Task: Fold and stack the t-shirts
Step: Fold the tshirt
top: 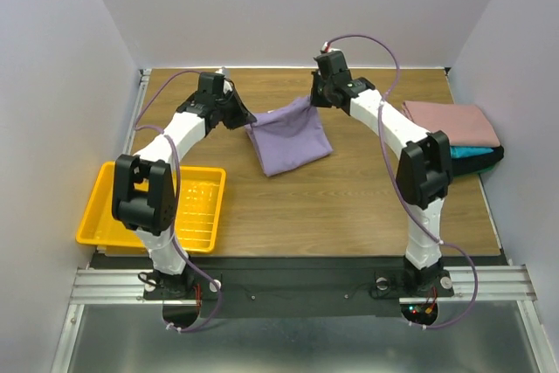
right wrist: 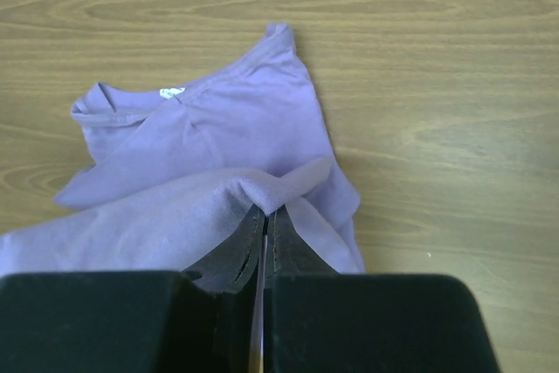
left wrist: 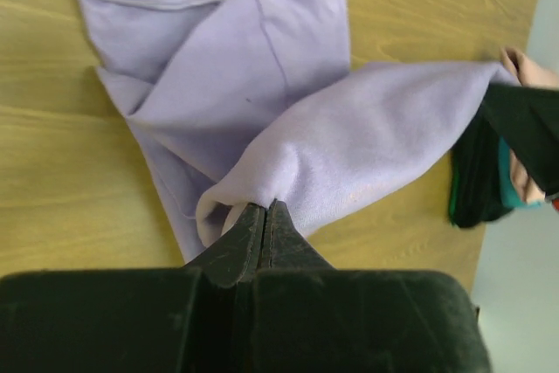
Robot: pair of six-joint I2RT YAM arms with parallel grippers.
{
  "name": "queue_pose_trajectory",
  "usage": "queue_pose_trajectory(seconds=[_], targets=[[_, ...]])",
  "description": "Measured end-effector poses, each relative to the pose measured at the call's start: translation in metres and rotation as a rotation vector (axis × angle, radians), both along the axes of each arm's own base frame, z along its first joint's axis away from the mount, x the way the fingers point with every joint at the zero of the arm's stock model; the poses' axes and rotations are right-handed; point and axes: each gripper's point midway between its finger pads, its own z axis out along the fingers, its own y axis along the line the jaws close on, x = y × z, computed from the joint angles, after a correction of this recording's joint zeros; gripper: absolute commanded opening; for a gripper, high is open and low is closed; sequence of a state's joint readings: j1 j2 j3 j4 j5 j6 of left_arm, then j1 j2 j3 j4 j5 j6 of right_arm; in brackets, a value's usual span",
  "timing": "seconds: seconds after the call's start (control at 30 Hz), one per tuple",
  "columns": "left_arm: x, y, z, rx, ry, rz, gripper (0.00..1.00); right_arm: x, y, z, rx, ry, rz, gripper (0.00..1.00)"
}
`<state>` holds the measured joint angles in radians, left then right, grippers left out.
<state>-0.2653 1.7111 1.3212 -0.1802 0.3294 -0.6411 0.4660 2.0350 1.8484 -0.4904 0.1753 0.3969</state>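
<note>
The lavender-purple t-shirt lies partly folded at the table's middle back, its far edge lifted between both grippers. My left gripper is shut on its left corner; in the left wrist view the cloth bunches at the tips. My right gripper is shut on the right corner; in the right wrist view the shirt drapes down from the tips to the table. Folded dusty-pink, teal and black shirts are stacked at the right edge.
A yellow plastic tray sits at the table's front left. The wooden table is bounded by white walls at the back and sides. The shirt stack also shows at the right edge of the left wrist view.
</note>
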Motion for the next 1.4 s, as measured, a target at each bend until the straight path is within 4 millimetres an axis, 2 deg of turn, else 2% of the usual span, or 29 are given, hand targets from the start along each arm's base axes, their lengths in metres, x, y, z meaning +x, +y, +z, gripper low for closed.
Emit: queue_pose_trajectory(seconds=[0.23,0.27,0.3,0.33,0.43,0.47,0.53,0.6,0.77,0.87,0.97,1.03,1.13,1.23,1.33,1.37,1.4], targets=[[0.031,0.016,-0.034,0.046,0.056,0.082,0.00,0.034,0.016,-0.031,-0.020,0.006,0.048,0.01],[0.036,0.019,-0.039,0.056,0.064,0.104,0.00,0.039,0.018,-0.037,-0.025,0.010,0.053,0.04],[0.040,0.020,-0.042,0.059,0.067,0.113,0.10,0.045,0.019,-0.044,-0.028,0.011,0.055,0.13],[0.046,0.022,-0.045,0.067,0.072,0.129,0.41,0.051,0.022,-0.051,-0.029,0.012,0.051,0.44],[0.074,0.023,-0.047,0.086,0.071,0.158,0.65,0.068,0.028,-0.064,-0.030,0.002,0.049,0.91],[0.082,0.024,-0.045,0.092,0.064,0.165,0.98,0.071,0.030,-0.067,-0.025,0.000,0.051,1.00],[0.095,0.027,-0.037,0.102,0.037,0.188,0.99,0.070,0.031,-0.069,-0.029,0.006,0.059,1.00],[0.096,0.030,-0.030,0.112,0.027,0.197,0.99,0.070,0.032,-0.064,-0.021,-0.002,0.068,1.00],[0.095,0.032,0.001,0.100,-0.031,0.206,0.99,0.054,0.041,-0.033,0.047,-0.012,0.128,1.00],[0.095,0.023,0.015,0.073,-0.065,0.167,0.99,0.040,0.051,-0.009,0.127,-0.016,0.175,1.00],[0.094,0.010,0.014,0.054,-0.070,0.115,0.99,0.035,0.066,0.000,0.210,-0.009,0.213,1.00],[0.095,0.000,0.005,0.039,-0.064,0.079,0.99,0.034,0.071,-0.003,0.243,0.009,0.223,1.00],[0.095,-0.011,-0.020,0.029,-0.026,0.039,0.99,0.036,0.078,-0.023,0.270,0.044,0.220,1.00],[0.096,-0.020,-0.057,0.021,0.031,-0.001,0.99,0.038,0.079,-0.059,0.261,0.103,0.197,1.00],[0.093,-0.022,-0.094,0.030,0.096,-0.023,0.99,0.031,0.073,-0.106,0.231,0.185,0.165,1.00],[0.092,-0.022,-0.098,0.030,0.103,-0.025,0.99,0.026,0.070,-0.119,0.224,0.206,0.157,1.00],[0.094,-0.024,-0.100,0.018,0.097,-0.035,0.99,0.027,0.070,-0.118,0.226,0.198,0.156,1.00]])
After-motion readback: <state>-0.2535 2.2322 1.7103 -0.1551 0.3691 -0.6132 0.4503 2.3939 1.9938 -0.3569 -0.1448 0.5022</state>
